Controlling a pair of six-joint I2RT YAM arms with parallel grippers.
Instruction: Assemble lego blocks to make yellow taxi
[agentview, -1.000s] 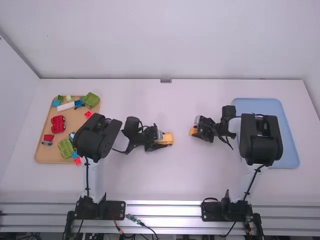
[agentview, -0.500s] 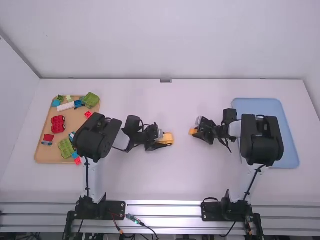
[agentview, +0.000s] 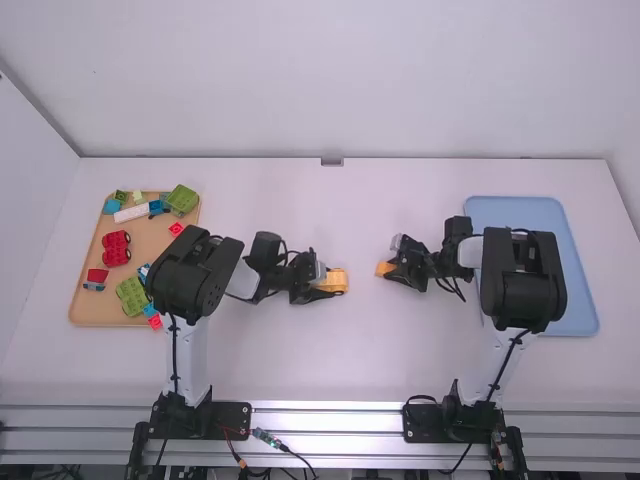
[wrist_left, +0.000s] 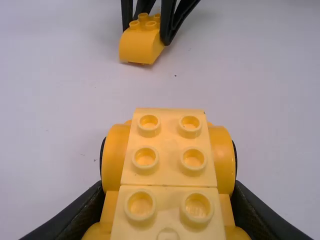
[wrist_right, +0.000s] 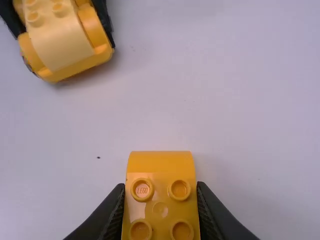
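The yellow block (wrist_right: 160, 167) is smooth, glossy plastic, the yellow car body (wrist_left: 168, 167) smooth plastic with a softer shine; the surface (agentview: 350, 370) looks smooth and nearly matt, as do the tan tray (agentview: 150, 240) near its left edge and the blue tray (agentview: 515, 210) near its right

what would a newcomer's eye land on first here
Probably the chunky, studded yellow plastic build, held in the left tool near the middle of the white table. Next, the small yellow-orange plastic block with a curved end, in the right tool across a gap. Then the tan rectangular tray of multicoloured plastic bricks at the high view's left.
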